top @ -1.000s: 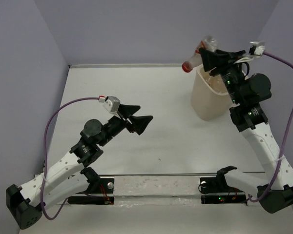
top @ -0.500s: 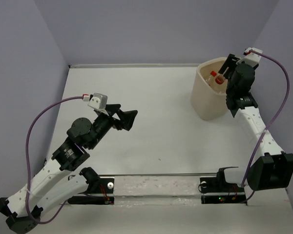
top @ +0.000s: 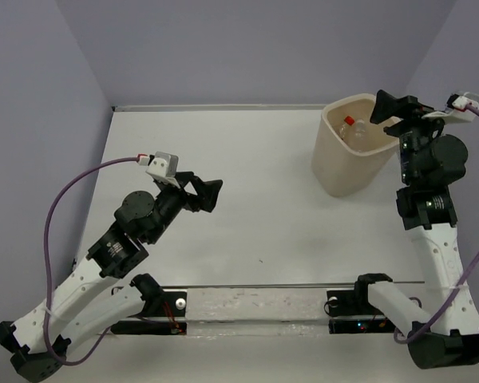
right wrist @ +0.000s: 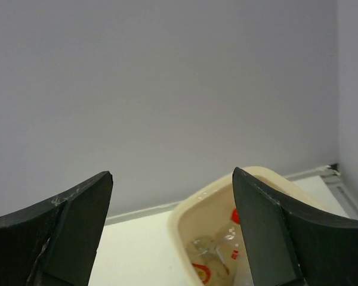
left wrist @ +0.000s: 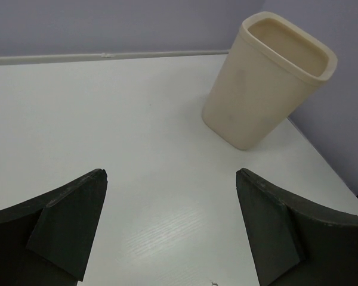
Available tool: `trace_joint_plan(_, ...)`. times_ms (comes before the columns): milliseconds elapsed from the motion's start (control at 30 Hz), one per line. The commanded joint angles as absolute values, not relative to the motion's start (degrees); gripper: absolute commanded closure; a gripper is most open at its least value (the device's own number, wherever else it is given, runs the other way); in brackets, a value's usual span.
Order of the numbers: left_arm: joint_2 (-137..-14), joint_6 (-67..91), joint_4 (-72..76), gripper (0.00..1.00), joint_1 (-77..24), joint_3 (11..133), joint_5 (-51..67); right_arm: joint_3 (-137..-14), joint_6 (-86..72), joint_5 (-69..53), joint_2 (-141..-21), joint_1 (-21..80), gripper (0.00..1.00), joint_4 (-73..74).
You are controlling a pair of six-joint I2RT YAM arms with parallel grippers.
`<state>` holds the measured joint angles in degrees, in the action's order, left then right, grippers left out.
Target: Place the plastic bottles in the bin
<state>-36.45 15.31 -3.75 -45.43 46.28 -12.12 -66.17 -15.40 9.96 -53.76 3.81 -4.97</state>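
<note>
**A:** Where are the small clear plastic bottles (right wrist: 213, 257)?

**B:** Down inside the tall beige plastic bin (top: 338, 174), which stands upright at the far right of the white table (top: 263, 159). The right wrist view looks over the rim and shows clear bodies, red-white labels and a red cap. From above, only one red cap and a little clear plastic show.

**A:** And the left wrist view?

**B:** It sees the bin from outside only, and the wall hides what is in it.

**A:** The grippers?

**B:** The right gripper (right wrist: 171, 174) hangs over the bin's right rim with its fingers spread wide and nothing between them. The left gripper (left wrist: 170, 174) hovers over the left middle of the table, well apart from the bin. It is also spread wide and holds nothing.

**A:** The room?

**B:** The tabletop is smooth, with faint grain visible close up. Plain lavender walls (top: 223, 48) close the left, far and right sides, and a pale strip runs along the far seam. A purple cable (top: 64, 199) loops from each wrist.
</note>
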Motion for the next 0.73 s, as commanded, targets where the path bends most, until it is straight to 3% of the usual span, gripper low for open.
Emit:
trace_joint_plan(0, -36.7, 14.8, -1.0, 0.01, -45.7, 48.6, -11.6, -65.4, -25.4, -9.3, -49.1, 3.9, 0.01, -3.9)
trace_joint_plan(100, -36.4, 14.1, -0.8, 0.01, -45.7, 50.8, -10.9, -62.9, -30.0, -22.2, -45.2, 3.9, 0.00, -5.9)
trace_joint_plan(233, -35.6, 12.6, -0.4, 0.01, -45.7, 53.8, -10.1, -59.1, -34.7, -29.4, -37.3, 3.9, 0.00, -10.2)
trace_joint_plan(467, -34.7, 10.6, -0.4, 0.01, -45.7, 58.3, -9.5, -58.0, -31.4, -21.6, -23.7, 3.9, 0.00, -13.4)
trace_joint_plan(700, -32.3, 11.9, 4.8, 0.01, -45.7, 56.0, -8.6, -56.1, -30.8, -17.6, -23.1, 3.9, 0.00, -14.0)
